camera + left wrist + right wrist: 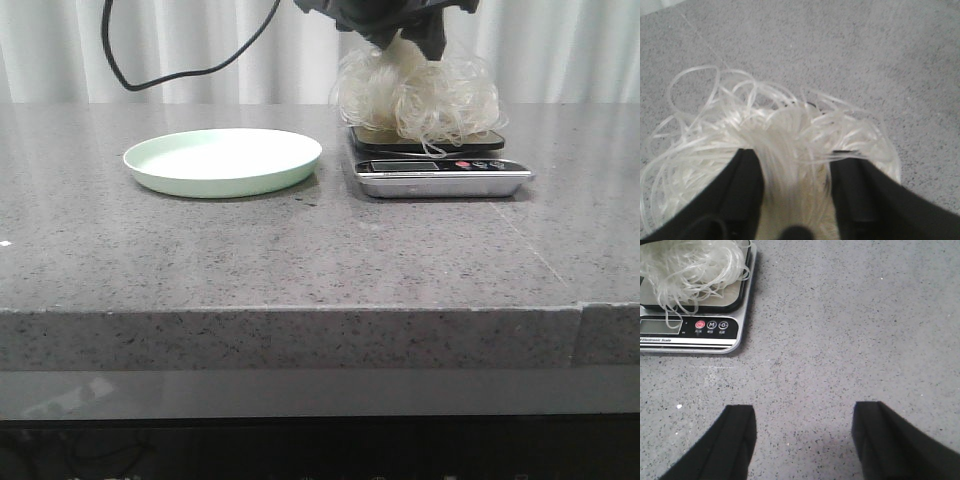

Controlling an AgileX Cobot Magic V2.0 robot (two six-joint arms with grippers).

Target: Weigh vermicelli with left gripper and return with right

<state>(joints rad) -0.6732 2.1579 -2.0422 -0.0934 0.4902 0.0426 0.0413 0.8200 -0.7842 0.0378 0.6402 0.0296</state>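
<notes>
Vermicelli (418,98) on scale (441,174), left pincer (795,172) clamped on it; right pincer (802,440) apart. Next: release.

Pale green plate (222,161) beside silver scale (440,176) on grey table (300,250)

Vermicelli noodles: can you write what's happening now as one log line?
left gripper: shut on vermicelli | vermicelli: on scale | plate: empty | right gripper: open above table
</notes>
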